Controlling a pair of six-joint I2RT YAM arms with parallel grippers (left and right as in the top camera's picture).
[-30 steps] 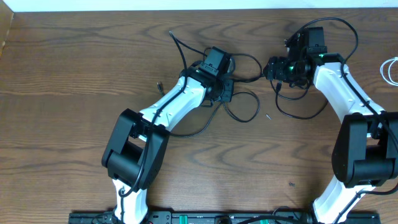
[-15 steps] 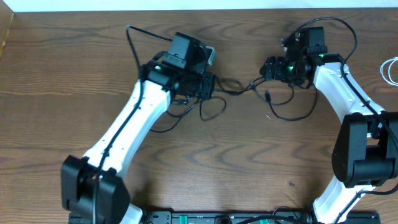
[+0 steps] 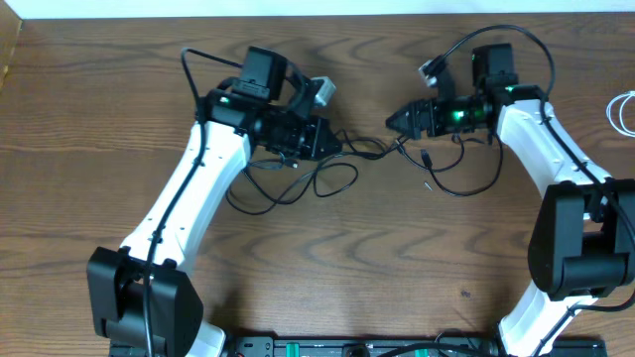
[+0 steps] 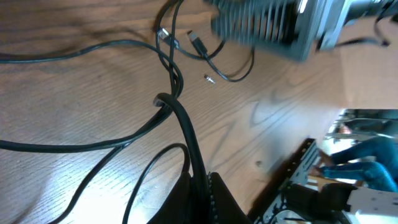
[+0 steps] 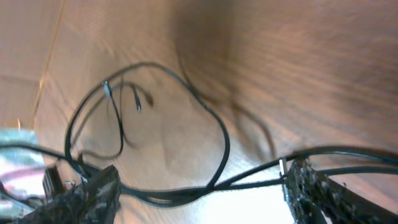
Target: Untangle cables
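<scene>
Black cables (image 3: pixel 369 149) stretch across the table between my two grippers, with slack loops (image 3: pixel 332 183) below and a cluster of loops (image 4: pixel 165 99) where the strands cross. My left gripper (image 3: pixel 330 144) points right and is shut on one black cable (image 4: pixel 186 134), which runs straight out of its jaws (image 4: pixel 202 190). My right gripper (image 3: pixel 394 119) points left at the tangle. It is open, its fingers (image 5: pixel 311 193) wide apart, and black strands (image 5: pixel 205 186) pass loosely between them. Small plugs (image 4: pixel 196 41) lie at the cable ends. A white cable (image 3: pixel 625 111) lies at the right edge.
A tiny loose metal piece (image 3: pixel 428 184) lies on the wooden table (image 3: pixel 327 278) below the tangle. The arms' own thick black wires arc above each wrist. The table's far edge (image 3: pixel 317 16) runs along the top, and a black rail (image 3: pixel 327 347) runs along the front.
My left gripper has pulled its cable leftward and up, leaving the strands slack between the arms. My right gripper has swung to point left at the tangle with its jaws slightly wider.
</scene>
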